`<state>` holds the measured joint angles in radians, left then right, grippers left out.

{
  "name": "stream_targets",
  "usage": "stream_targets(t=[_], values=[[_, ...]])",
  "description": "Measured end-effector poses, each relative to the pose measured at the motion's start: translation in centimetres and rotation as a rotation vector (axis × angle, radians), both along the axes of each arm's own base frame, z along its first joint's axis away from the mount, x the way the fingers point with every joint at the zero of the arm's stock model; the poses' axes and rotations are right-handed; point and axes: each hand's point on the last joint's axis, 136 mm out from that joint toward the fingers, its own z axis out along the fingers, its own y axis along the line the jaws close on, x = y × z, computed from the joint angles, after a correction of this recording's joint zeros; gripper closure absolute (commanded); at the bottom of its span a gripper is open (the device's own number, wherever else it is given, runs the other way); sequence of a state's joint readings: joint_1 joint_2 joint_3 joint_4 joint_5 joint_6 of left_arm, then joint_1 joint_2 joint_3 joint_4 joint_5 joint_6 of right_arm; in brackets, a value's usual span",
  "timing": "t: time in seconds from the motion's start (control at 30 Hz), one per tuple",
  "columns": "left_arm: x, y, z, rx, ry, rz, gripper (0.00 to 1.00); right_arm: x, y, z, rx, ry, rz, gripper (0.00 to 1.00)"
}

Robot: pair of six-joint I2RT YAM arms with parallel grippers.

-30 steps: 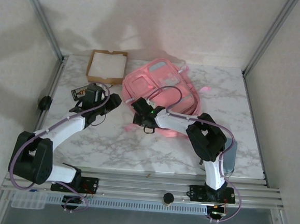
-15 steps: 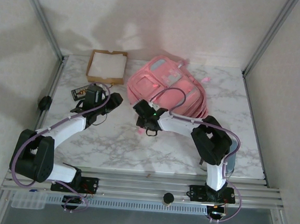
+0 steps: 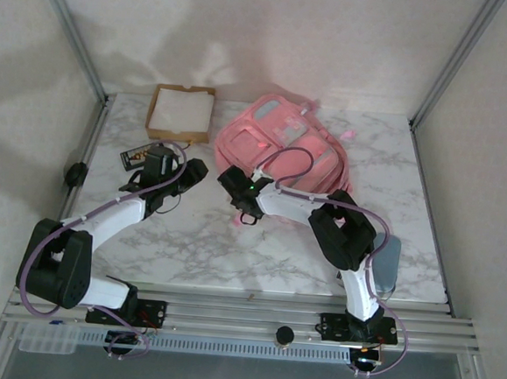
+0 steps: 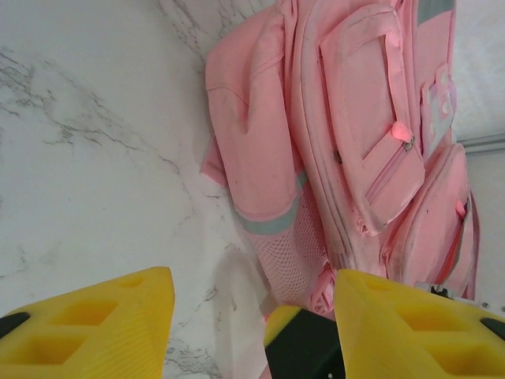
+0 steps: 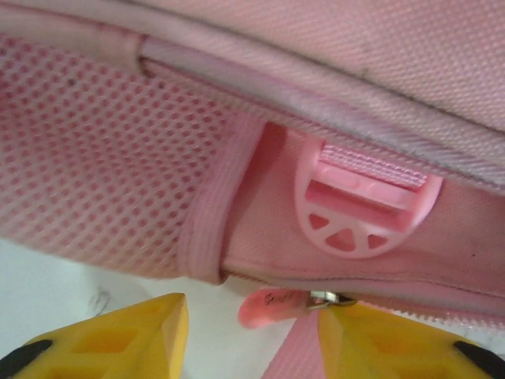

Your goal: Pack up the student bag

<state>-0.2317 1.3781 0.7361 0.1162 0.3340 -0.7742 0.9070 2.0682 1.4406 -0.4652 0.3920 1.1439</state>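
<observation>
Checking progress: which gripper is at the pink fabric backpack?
The right gripper, yellow fingers at the pink fabric backpack's mesh and pink zip pull; the left gripper hangs apart over the marble table.

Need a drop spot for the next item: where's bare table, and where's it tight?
Bare marble: the right side, between the backpack and the right edge of the table; also the near middle strip between the two arms. Tight: the far-left corner, with the cardboard box, a small dark packet and the left gripper.

Left arm & right arm: white links, black joints, purple cables; green LED on right wrist. Yellow finger pads w/ cut-outs.
</observation>
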Motion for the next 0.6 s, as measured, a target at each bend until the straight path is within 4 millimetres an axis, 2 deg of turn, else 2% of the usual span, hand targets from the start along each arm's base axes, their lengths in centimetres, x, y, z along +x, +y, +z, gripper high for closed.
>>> stream_targets(t=[0.13,0.33,0.6], values=[[0.0,-0.1,0.1,0.002,-0.006,-0.010,0.43,0.2,-0.6,-0.6,-0.007,0.007,-0.041,0.48],[0.1,-0.2,-0.8,0.005,0.013,-0.016,0.43,0.9,-0.8,-0.8,-0.023,-0.002,-0.060,0.59],[0.2,-0.3,-0.8,0.003,0.010,-0.018,0.41,0.6,-1.2,-0.7,-0.036,0.010,-0.046,0.68]])
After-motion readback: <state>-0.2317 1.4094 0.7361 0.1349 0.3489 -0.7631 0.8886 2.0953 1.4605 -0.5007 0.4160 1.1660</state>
